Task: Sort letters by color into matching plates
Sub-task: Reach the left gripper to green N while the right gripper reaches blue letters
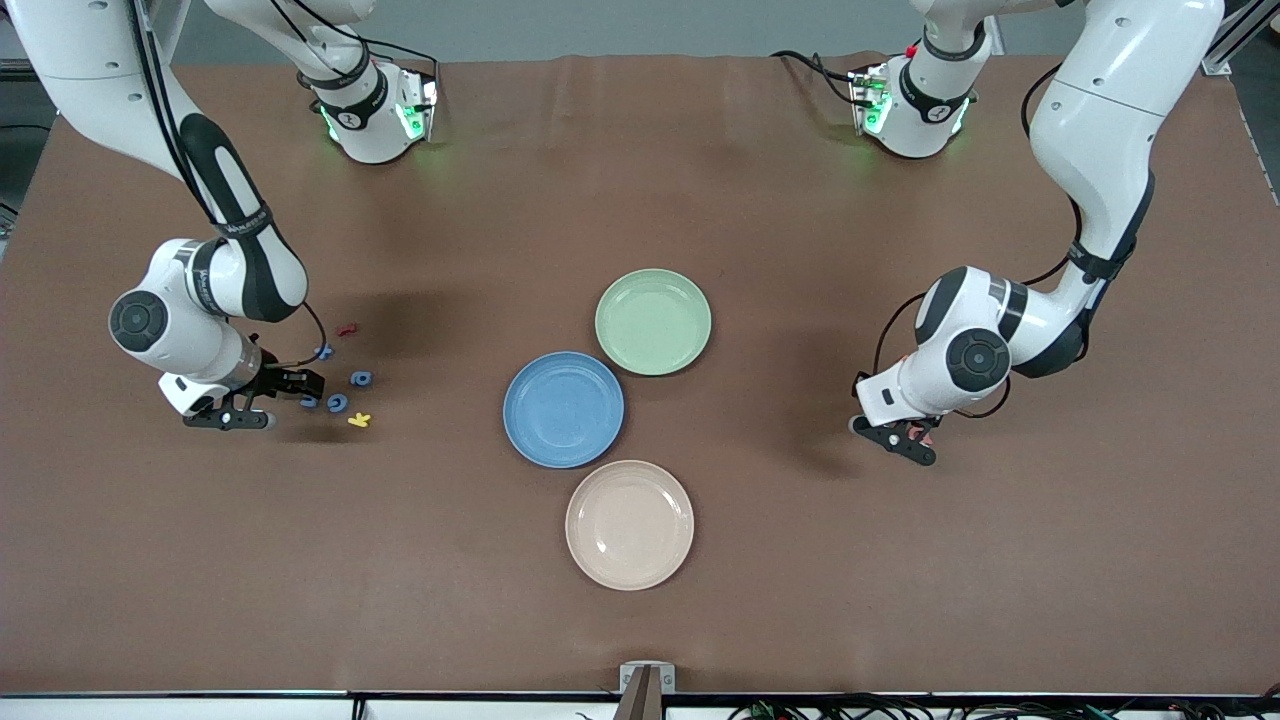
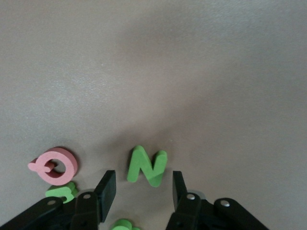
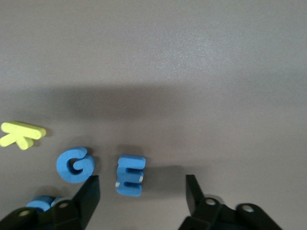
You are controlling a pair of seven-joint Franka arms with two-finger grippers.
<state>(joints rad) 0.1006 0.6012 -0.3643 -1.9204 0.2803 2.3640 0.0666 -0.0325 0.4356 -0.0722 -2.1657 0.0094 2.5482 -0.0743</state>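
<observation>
Low over the table at the right arm's end, my right gripper (image 3: pixel 140 191) (image 1: pixel 300 388) stands open, a blue E (image 3: pixel 129 175) lying partly between its fingers, untouched. A blue G (image 3: pixel 74 164) lies beside the E, and another blue letter (image 3: pixel 43 203) lies close by one finger. My left gripper (image 2: pixel 141 189) (image 1: pixel 905 438) is open and low at the left arm's end, a green N (image 2: pixel 146 165) lying just off its fingertips. Two more green letters (image 2: pixel 62 191) (image 2: pixel 123 225) peek out by its fingers. The blue plate (image 1: pixel 563 409) and the green plate (image 1: pixel 653 321) sit mid-table, holding nothing.
A cream-beige plate (image 1: pixel 629 524) lies nearer the front camera than the blue one. A yellow K (image 3: pixel 21 134) (image 1: pixel 358 420) and a red letter (image 1: pixel 346 328) lie among the blue letters. A pink Q (image 2: pixel 55 165) lies beside the green ones.
</observation>
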